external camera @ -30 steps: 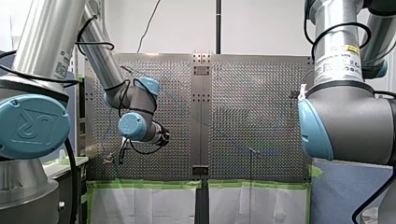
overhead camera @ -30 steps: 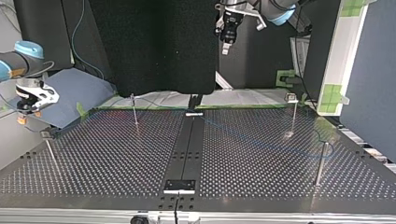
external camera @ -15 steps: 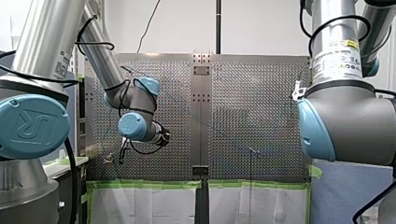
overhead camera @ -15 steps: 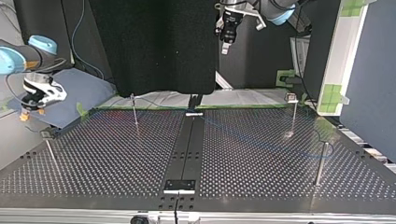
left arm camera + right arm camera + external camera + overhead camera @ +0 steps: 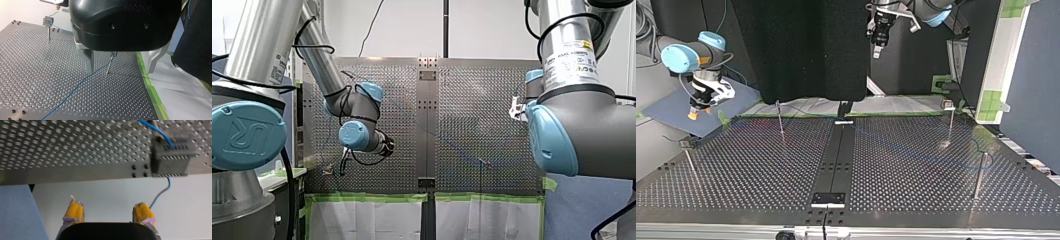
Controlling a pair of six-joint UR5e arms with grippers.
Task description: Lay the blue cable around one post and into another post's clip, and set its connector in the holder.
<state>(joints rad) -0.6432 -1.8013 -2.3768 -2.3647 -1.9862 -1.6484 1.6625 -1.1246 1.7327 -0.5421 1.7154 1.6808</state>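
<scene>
Two robot arms hang over a perforated bench (image 5: 761, 175) on which a thin blue cable (image 5: 916, 151) lies slack. In the top view the cable runs along the surface from near the centre strip toward the view's right, passes near a slim post (image 5: 950, 122) and reaches an end post (image 5: 979, 175). Whether it wraps that post cannot be told.

My left gripper (image 5: 120, 71) hangs high above the bench's far edge in the top view. Its metal fingers (image 5: 88, 60) are spread wide with nothing between them. In its wrist view the cable crosses the bench under the gripper and meets a thin post (image 5: 109, 66) just ahead of the fingers. Well beyond stands a clip post (image 5: 48, 23) near the bench's corner.

My right gripper (image 5: 108, 207) hovers off the bench's side edge, at the top view's left, above a blue sheet (image 5: 671, 107). Its yellow pads (image 5: 73, 211) stand well apart and hold nothing.

Ahead of it in its wrist view, a dark block (image 5: 170, 157) sits at the bench's edge. The cable runs into the block's top, and a further length of it curves over the pale surface beyond the edge. The connector itself cannot be made out.
</scene>
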